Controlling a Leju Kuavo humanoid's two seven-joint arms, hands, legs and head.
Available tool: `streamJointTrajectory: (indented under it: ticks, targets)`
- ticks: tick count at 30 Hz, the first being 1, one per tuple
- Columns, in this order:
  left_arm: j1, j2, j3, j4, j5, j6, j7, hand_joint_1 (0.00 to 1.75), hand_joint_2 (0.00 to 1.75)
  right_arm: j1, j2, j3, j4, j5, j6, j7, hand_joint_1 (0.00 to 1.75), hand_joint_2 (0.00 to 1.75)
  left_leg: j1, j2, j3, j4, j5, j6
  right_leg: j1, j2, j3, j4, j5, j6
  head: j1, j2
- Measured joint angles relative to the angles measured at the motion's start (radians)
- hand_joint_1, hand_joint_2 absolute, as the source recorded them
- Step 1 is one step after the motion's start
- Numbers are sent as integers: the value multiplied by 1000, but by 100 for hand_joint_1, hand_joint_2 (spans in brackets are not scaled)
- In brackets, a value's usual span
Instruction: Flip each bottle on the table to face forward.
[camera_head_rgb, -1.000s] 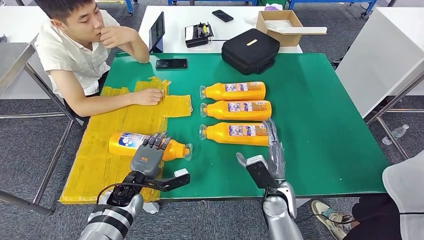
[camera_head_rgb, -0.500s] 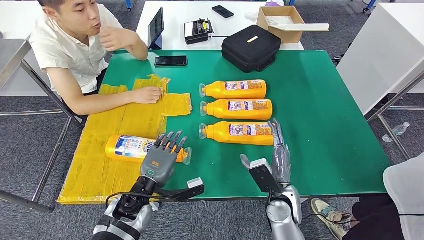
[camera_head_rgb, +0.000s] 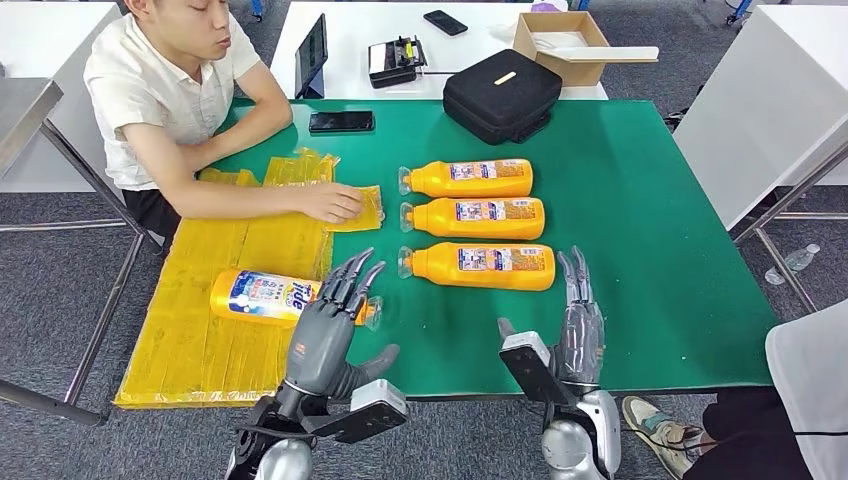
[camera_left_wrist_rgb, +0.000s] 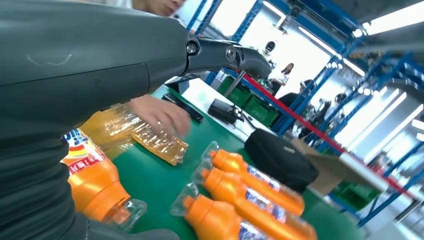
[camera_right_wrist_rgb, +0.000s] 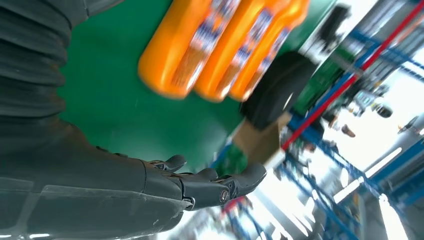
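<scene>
While both hands are raised above the near edge of the green table (camera_head_rgb: 650, 250), neither holds anything. Left hand (camera_head_rgb: 325, 335): fingers spread and extended, lifted over the cap end of the single bottle (camera_head_rgb: 275, 297), which lies on its side on the yellow plastic sheet (camera_head_rgb: 200, 330) at the table's near-left part, its blue and white label turned up and its cap pointing right. Whether the fingertips touch this bottle cannot be told from the head view. Right hand (camera_head_rgb: 578, 325): fingers straight and slightly parted, upright just before the table's near edge, close to the base end of the nearest bottle of the row (camera_head_rgb: 478, 266) but apart from it.

Three orange bottles lie side by side at mid-table, caps pointing left: far bottle (camera_head_rgb: 467, 179), middle bottle (camera_head_rgb: 474, 218) and the nearest one. Narrow strips of green show between them. Bare green surface extends to the right of the row as far as the table's right edge, and between the row and the single bottle.

A person (camera_head_rgb: 170, 90) sits at the table's left side, one hand (camera_head_rgb: 335, 203) resting on a piece of yellow plastic near the row's caps. A black case (camera_head_rgb: 500, 95) and a phone (camera_head_rgb: 342, 122) lie along the far edge.
</scene>
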Motion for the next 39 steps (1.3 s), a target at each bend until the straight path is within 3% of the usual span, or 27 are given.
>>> streamJointTrajectory:
  ticks: [4, 9, 17, 25, 33, 39]
  targets:
    - [13, -4, 15, -16, 34, -3, -15, 0, 175, 14, -2, 1, -22, 78, -39, 31, 0, 175, 0, 0, 0, 0, 0, 0, 0, 0, 0, 0, 0, 0, 0, 0]
    - [23, -8, 32, -23, 70, -13, -36, 0, 175, 16, -36, 12, -22, 310, -114, 165, 0, 175, 0, 0, 0, 0, 0, 0, 0, 0, 1, 0, 0, 0, 0, 0]
    - [29, -12, 44, -33, 135, -34, -56, 0, 175, -5, -99, 20, 17, 445, -103, 297, 0, 175, 0, 0, 0, 0, 0, 0, 0, 0, 0, 0, 0, 0, 0, 0]
    - [29, -12, 43, -35, 145, -39, -63, 0, 175, -62, -154, 16, 113, 438, -39, 335, 0, 175, 0, 0, 0, 0, 0, 0, 0, 0, 0, 0, 0, 0, 0, 0]
    - [29, -12, 43, -35, 142, -36, -64, 0, 175, -82, -168, 15, 158, 434, -18, 344, 0, 175, 0, 0, 0, 0, 0, 0, 0, 0, 0, 0, 0, 0, 0, 0]
    - [29, -12, 41, -35, 130, -33, -64, 0, 175, -101, -176, 13, 201, 395, 70, 359, 0, 175, 0, 0, 0, 0, 0, 0, 0, 0, 0, 0, 0, 0, 0, 0]
